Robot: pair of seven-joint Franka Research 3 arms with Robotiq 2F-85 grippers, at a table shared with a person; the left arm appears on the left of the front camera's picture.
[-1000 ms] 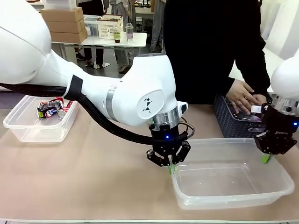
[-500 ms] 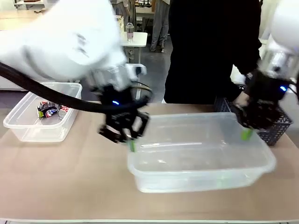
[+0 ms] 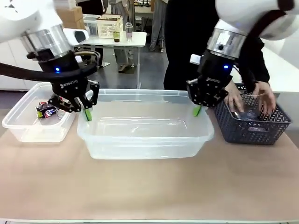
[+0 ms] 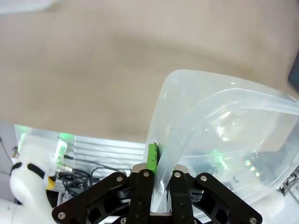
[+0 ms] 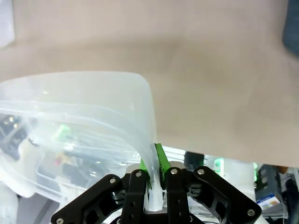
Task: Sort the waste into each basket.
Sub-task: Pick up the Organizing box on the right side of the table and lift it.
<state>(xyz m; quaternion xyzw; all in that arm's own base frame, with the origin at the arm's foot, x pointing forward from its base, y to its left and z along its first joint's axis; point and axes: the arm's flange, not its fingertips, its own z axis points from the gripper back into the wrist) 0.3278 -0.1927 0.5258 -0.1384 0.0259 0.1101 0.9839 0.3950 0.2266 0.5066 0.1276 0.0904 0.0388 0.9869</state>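
Far left of the table [image 3: 149, 186], a small clear tub [image 3: 18, 128] stands with crushed red-and-silver cans [image 3: 49, 111] lying in it, toward its far right corner. Just beside it, the left gripper [image 3: 87, 114] is clamped on the left rim of the large clear tub [image 3: 145, 142], green pads pinching the wall from both sides (the left wrist view confirms the wall passing between the fingers [image 4: 152, 161]).

The large clear tub sits mid-table, between the small tub and the dark lattice basket [image 3: 261, 128]. I cannot tell whether its base rests on the table or hangs just clear of it. The right gripper [image 3: 197, 110] is likewise clenched on the tub's right rim, with the wall between its pads.

At far right, the lattice basket stands close to the large tub. A person [image 3: 205, 42] in black, across the table, has both hands in the basket. One hand [image 3: 232, 99] is near the right gripper and the other hand [image 3: 265, 95] is farther right, with a clear item [image 3: 247, 114] between them that is too blurred to name.
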